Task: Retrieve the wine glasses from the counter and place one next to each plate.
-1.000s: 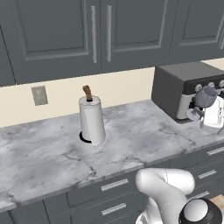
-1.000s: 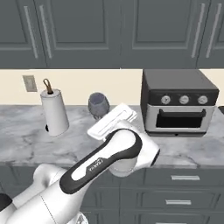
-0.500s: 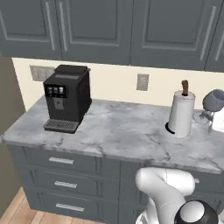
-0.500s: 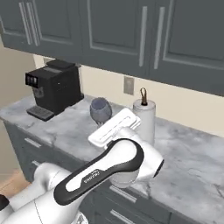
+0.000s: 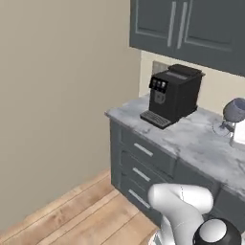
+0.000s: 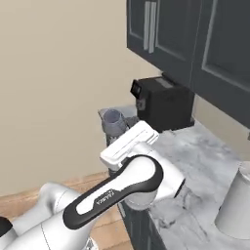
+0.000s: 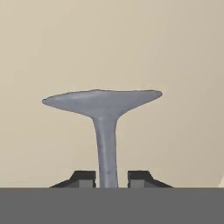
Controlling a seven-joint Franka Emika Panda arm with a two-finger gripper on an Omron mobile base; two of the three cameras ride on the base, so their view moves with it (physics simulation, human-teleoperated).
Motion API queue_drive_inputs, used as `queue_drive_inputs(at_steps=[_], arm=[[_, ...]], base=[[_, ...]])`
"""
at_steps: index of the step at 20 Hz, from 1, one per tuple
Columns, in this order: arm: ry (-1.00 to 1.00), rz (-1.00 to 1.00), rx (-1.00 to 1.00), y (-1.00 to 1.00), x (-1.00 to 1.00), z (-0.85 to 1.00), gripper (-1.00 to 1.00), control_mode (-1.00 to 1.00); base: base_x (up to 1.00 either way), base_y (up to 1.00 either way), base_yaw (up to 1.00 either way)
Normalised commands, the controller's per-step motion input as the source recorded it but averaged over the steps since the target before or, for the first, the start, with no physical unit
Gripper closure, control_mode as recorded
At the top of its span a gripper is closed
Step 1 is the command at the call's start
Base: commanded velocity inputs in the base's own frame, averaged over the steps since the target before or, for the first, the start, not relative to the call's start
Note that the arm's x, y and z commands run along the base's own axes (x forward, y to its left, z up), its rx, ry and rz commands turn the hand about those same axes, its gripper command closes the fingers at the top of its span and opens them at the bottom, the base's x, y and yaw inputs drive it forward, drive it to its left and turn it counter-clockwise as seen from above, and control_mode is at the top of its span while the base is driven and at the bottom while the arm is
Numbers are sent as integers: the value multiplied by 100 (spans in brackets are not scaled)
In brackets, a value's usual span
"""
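left base view: whole pic has swung since a sec ago, so the base has driven/turned, not the things. paper towel and toaster oven gone; now the coffee machine (image 5: 172, 94) sits at the counter (image 5: 191, 139) end, beige wall and wood floor (image 5: 72, 215) to the left. wine glass (image 5: 234, 111) rides at right edge.

right base view: glass bowl (image 6: 114, 122) held up off the marble, by the white hand; the paper towel roll at lower right.

hand view: gripper (image 7: 110, 178) tips pinch the stem, foot facing the bare wall.

prob carrying glass no.1 away twd the plates; no plate in sight yet.
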Motion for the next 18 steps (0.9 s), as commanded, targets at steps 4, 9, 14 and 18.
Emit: queue_drive_inputs(at_steps=[4, 9, 14, 18], arm=[[0, 0, 0, 0, 0, 0, 100, 100], [0, 0, 0, 0, 0, 0, 100, 100], [0, 0, 0, 0, 0, 0, 100, 100], [0, 0, 0, 0, 0, 0, 100, 100]], base=[[-17, 48, 95], [-30, 40, 90], [0, 0, 100], [0, 0, 100]])
